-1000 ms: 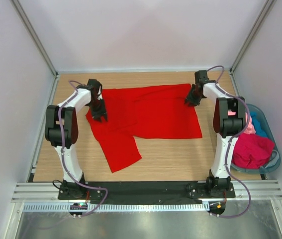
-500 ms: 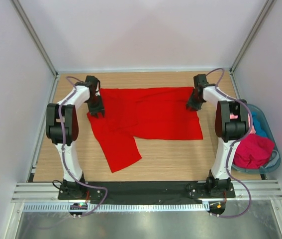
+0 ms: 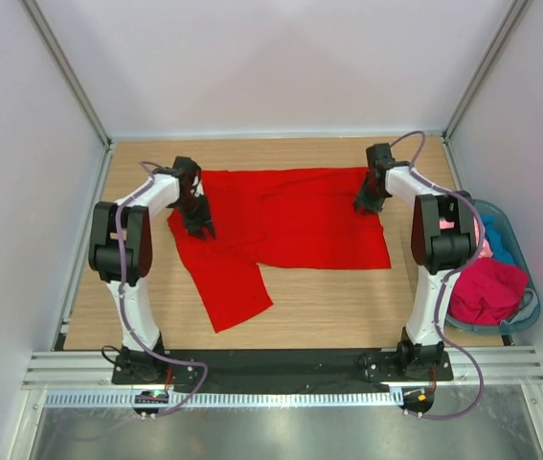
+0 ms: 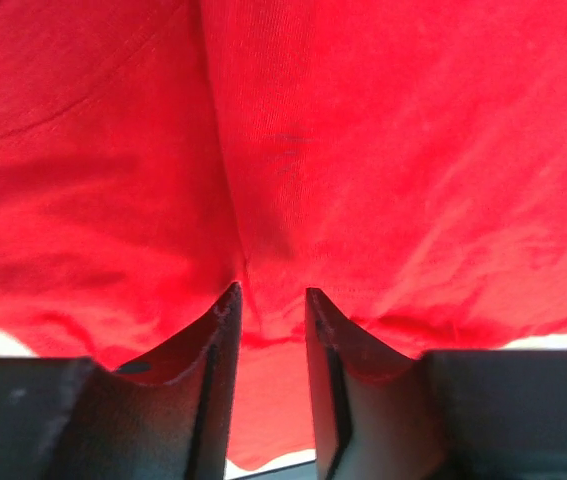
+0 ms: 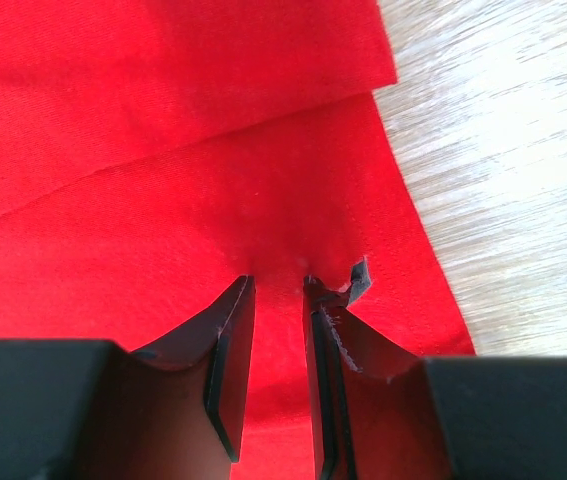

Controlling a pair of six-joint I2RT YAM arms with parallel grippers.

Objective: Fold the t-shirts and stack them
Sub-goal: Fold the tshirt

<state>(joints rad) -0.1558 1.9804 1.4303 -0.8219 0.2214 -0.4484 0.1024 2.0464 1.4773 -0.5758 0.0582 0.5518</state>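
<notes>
Nearest to us, on the right, the basket (image 3: 531, 305) sits off the table's edge holding a crimson t-shirt (image 3: 486, 287), with a pink one (image 3: 483, 243) and a teal one (image 3: 502, 251) behind it. On the wooden table (image 3: 348, 297) the red t-shirt (image 3: 290, 225) lies flat. Its long axis runs left to right across the far half, and one long flap slants from its left end towards the near edge. We cannot tell which end is the collar.

Further back, the left gripper (image 3: 200, 228) is down on the shirt's left end, where the flap meets the body. In its wrist view, the fingers (image 4: 213, 345) are drawn close but still apart over the red cloth. The right gripper (image 3: 364, 203) is at the shirt's right edge, towards the far corner. Its fingers (image 5: 225, 350) are slightly apart over the cloth, with bare wood just beside it.
</notes>
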